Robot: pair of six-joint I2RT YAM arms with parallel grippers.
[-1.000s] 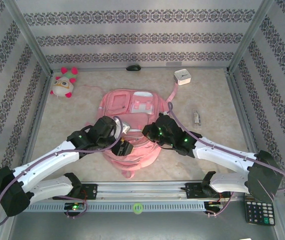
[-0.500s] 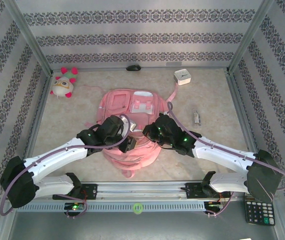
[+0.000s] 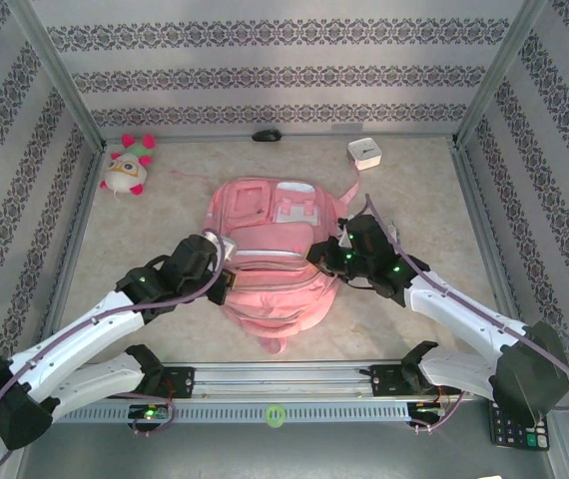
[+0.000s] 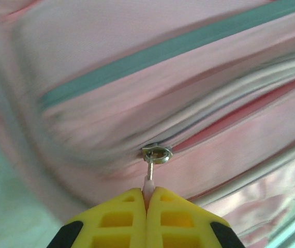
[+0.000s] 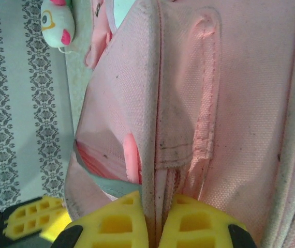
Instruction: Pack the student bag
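Tightly, left pincer (image 4: 147, 195) grips thin zipper pull (image 4: 149, 174) on woven student bag (image 3: 280, 299).

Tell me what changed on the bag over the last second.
Left gripper closed on the zipper pull and drew it left. Right gripper, shut on the edge of the student bag, shifted right, spreading it flatter. Plush toy and white box stayed put.

middle crowded, flanks open
the student bag (image 3: 275, 259) sits mid-way on the table (image 3: 434, 220) with the left arm (image 3: 115, 309) and right arm (image 3: 454, 304) slanting onto its sides; bare tabletop lies outside both arms, while a plush toy (image 3: 128, 165), white box (image 3: 364, 153) and dark object (image 3: 265, 134) line the back edge.
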